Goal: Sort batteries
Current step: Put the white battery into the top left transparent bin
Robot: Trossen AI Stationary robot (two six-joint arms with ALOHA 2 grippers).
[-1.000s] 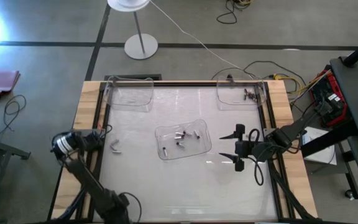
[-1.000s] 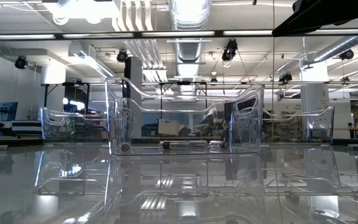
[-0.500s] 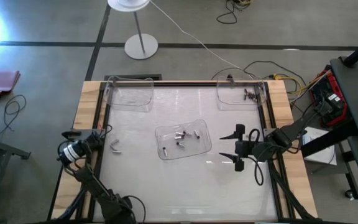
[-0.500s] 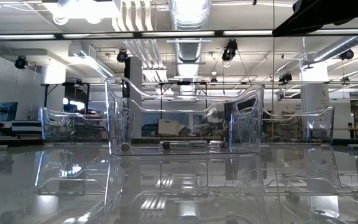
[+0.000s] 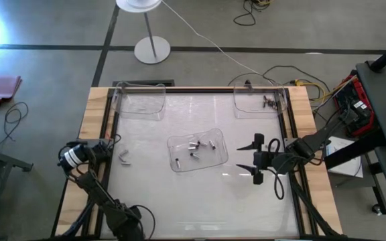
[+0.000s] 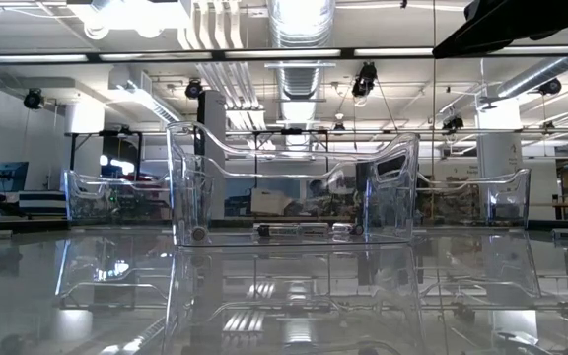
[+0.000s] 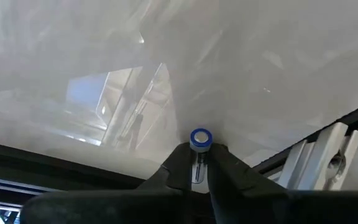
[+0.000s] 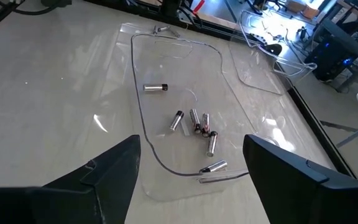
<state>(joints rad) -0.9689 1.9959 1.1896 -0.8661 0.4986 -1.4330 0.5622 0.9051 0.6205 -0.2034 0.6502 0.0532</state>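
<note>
My left gripper has its fingers clamped on one battery, a small silvery cylinder with a blue-ringed end, held at the table's front edge; most of its body is hidden between the fingers. My right gripper waits near the table's right edge, fingers spread wide apart. Ahead of it, the other batteries lie loose in the clear middle tray, silvery with dark ends. A few more sit in the far-right corner tray, too small to make out.
</note>
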